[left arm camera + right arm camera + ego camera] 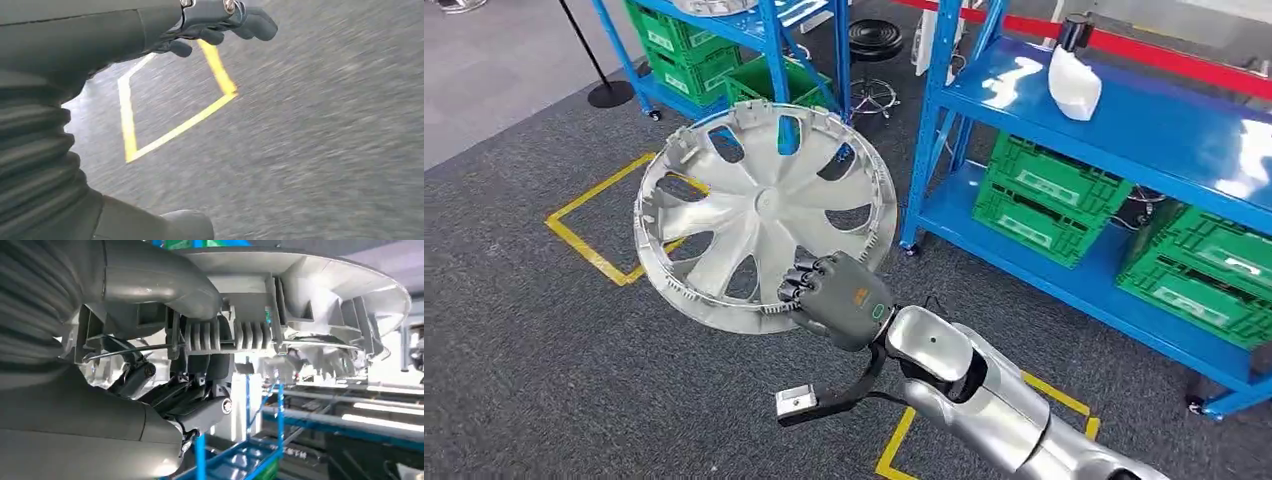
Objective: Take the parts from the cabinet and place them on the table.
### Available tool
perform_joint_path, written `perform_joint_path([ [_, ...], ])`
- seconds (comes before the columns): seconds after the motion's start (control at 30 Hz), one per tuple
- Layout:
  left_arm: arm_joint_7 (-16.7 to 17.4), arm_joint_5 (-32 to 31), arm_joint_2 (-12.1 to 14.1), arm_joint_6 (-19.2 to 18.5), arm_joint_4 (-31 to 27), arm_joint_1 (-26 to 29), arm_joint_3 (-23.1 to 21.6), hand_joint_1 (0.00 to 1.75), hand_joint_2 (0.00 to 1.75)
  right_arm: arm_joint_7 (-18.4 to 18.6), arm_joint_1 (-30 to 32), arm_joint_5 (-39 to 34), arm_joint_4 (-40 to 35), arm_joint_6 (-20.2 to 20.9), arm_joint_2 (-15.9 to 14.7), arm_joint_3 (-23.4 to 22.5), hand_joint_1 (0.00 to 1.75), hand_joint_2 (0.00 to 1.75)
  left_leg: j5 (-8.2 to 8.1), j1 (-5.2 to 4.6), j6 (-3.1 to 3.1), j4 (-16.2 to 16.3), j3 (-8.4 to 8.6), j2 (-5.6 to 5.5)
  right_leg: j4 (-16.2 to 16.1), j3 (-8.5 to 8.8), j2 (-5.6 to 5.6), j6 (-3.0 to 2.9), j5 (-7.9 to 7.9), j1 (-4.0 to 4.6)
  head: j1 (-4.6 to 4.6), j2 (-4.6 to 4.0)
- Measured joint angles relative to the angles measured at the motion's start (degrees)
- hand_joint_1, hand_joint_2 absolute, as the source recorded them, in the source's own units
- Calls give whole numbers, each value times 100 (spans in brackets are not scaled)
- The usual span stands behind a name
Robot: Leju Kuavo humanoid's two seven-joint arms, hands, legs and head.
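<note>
A large silver wheel cover [754,210] with several spokes hangs tilted above the grey carpet, in front of the blue racks. My right hand [834,295] grips its lower rim, fingers curled over the front face. The right wrist view shows the cover's ribbed back [310,285] clamped between my thumb [150,275] and the darker fingers [195,395] beneath. My left hand [100,40] hangs over the carpet and holds nothing, with its fingers [225,27] well apart from the thumb [185,225].
A blue rack [1124,120] on the right carries a white part [1074,85] and green crates [1044,200]. Another blue rack [764,30] with crates stands behind the cover. Yellow tape squares [594,215] mark the carpet. A black stool [874,45] and a stanchion base [609,93] stand farther back.
</note>
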Motion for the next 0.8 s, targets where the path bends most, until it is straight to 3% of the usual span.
perform_joint_path([
  [0.03,93,-24,-7,0,4,10,0,0,175,2,-15,-15,24,-9,-2,4,175,175,227,1,8,-538,294,99,16,3,-59,20,-14,-2,0,2],
  [0.07,180,-57,-22,0,7,10,0,0,175,11,-31,-28,46,-37,-4,4,175,175,287,-14,27,-989,523,378,43,6,-109,56,-37,14,0,0],
  [0.1,208,-68,-39,0,9,0,0,0,175,17,-47,-35,57,-67,-11,2,175,175,245,-71,71,-1027,559,396,66,-12,-153,97,-63,55,-6,2],
  [0.23,-216,53,-50,13,-9,41,9,0,175,2,-79,-50,158,-265,-28,35,175,175,301,-61,221,-1060,529,131,52,38,-337,212,-92,38,24,2],
  [0.27,-396,88,-52,13,-24,49,15,0,175,11,-79,-31,175,-280,-28,50,175,175,318,-33,249,-1070,535,75,148,24,-99,255,-164,-1,35,2],
  [0.3,-595,131,-48,9,-37,34,24,0,175,18,-79,-15,193,-297,-24,68,175,175,325,-24,274,-1070,532,28,403,-98,139,269,-341,-7,48,2],
  [0.33,-765,193,-46,-11,-48,9,48,0,175,18,-71,-7,210,-300,-24,81,175,175,329,-23,293,-1070,529,-24,783,-279,250,279,-545,-12,63,2],
  [0.4,-1156,278,-39,-103,-66,-11,101,0,175,18,-63,39,256,-295,-22,109,175,175,334,-33,303,-1065,520,-172,1681,-732,337,289,-881,-8,70,2],
  [0.43,-1308,295,-24,-131,-76,-11,118,0,175,18,-65,44,271,-293,-17,120,175,175,335,-35,303,-1062,519,-233,1824,-818,339,284,-867,-8,70,0],
  [0.47,-1429,295,-6,-182,-79,-12,138,0,175,20,-67,44,282,-286,-15,129,175,175,337,-35,302,-1059,522,-319,1670,-766,343,270,-692,-10,70,2],
  [0.5,-1532,286,9,-225,-81,-15,142,0,175,37,-74,48,291,-282,-15,131,175,175,342,-31,294,-1051,522,-403,1281,-591,358,256,-436,-18,72,2],
  [0.53,-1571,254,18,-249,-81,-28,142,0,175,68,-87,50,293,-273,-15,131,175,175,344,-27,287,-1041,523,-477,780,-349,428,244,-175,-29,72,2],
  [0.57,-1566,229,22,-276,-81,-50,142,0,175,101,-101,52,293,-269,-15,131,175,175,344,-21,271,-1030,521,-537,325,-122,572,229,12,-46,72,2],
  [0.6,-1523,182,31,-293,-81,-85,142,0,175,133,-112,63,300,-260,-15,129,175,175,348,-44,222,-1011,486,-602,134,-40,820,227,-87,-53,66,0],
  [0.7,-1267,70,50,-280,-79,-110,142,0,175,203,-98,125,293,-269,-15,127,175,175,404,4,106,-1067,450,-745,115,-51,663,168,-44,-1,72,0],
  [0.73,-1144,57,61,-267,-77,-92,142,0,175,223,-96,149,286,-271,-15,122,175,175,417,-6,43,-1086,427,-805,68,-36,593,109,-9,-25,66,0],
  [0.77,-1046,57,77,-249,-74,-74,142,0,175,234,-90,159,265,-273,-15,118,175,175,372,4,43,-1021,415,-653,18,-10,501,66,23,-46,74,0],
  [0.8,-968,55,77,-219,-72,-67,142,0,175,234,-71,164,252,-282,-15,105,175,175,255,-38,37,-867,343,-375,-4,0,475,34,28,-38,25,2],
])
